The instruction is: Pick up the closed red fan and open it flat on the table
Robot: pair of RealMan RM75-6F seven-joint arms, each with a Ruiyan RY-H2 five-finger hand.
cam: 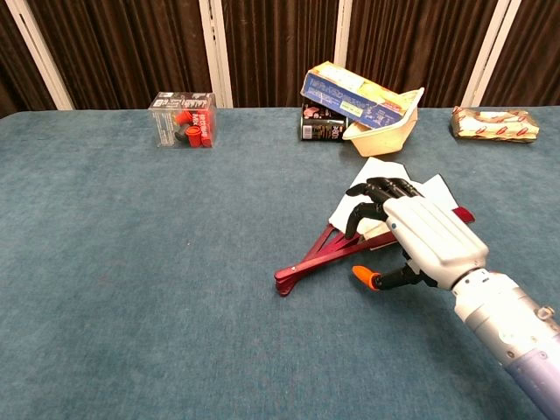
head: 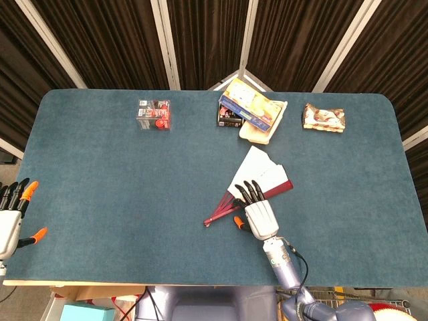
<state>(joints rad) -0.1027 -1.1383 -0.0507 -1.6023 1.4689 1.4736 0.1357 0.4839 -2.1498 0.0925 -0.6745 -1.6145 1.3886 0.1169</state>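
The red fan [head: 220, 211] [cam: 316, 256] lies partly spread on the blue table [head: 120, 187], right of centre. Its red ribs meet at a pivot pointing toward the near left, and its white leaf [head: 258, 169] [cam: 378, 173] fans out toward the far right. My right hand [head: 257, 214] [cam: 422, 237] hovers low over the ribs with its dark fingertips [cam: 363, 210] curled down onto the fan where ribs meet leaf. Its orange-tipped thumb [cam: 365, 277] sticks out sideways just above the cloth. My left hand [head: 12, 217] stays at the table's near left edge, fingers spread, holding nothing.
Along the far edge stand a clear box with red parts [head: 154, 115] [cam: 183, 120], a blue-and-yellow carton on a cream tray [head: 251, 110] [cam: 360, 101] beside a small dark box [head: 228, 117], and a wrapped packet [head: 324, 117] [cam: 493, 123].
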